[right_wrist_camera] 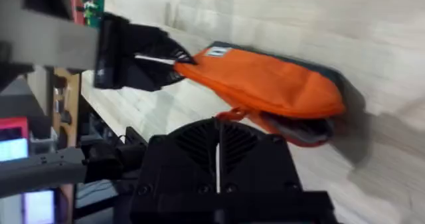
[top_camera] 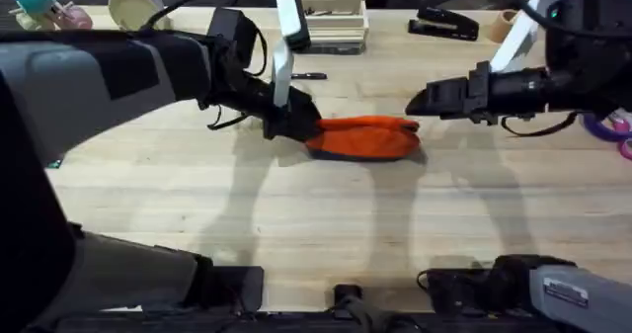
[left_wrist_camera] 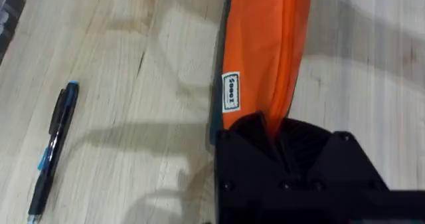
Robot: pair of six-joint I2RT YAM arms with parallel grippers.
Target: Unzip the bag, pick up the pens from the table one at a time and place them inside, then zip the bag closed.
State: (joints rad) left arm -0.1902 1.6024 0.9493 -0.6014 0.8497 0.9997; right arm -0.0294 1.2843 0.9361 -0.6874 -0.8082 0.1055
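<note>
At table (top_camera: 296, 224) centre, left gripper (top_camera: 296, 124) clamps the bag (top_camera: 367, 136) at its 9 o'clock end; right gripper (top_camera: 415, 103) pinches its zipper pull (right_wrist_camera: 232, 113).

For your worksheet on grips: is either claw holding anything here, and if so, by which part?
The left claw grips the orange bag by its end, near the small white label. The right claw holds the bag's zipper pull.
</note>
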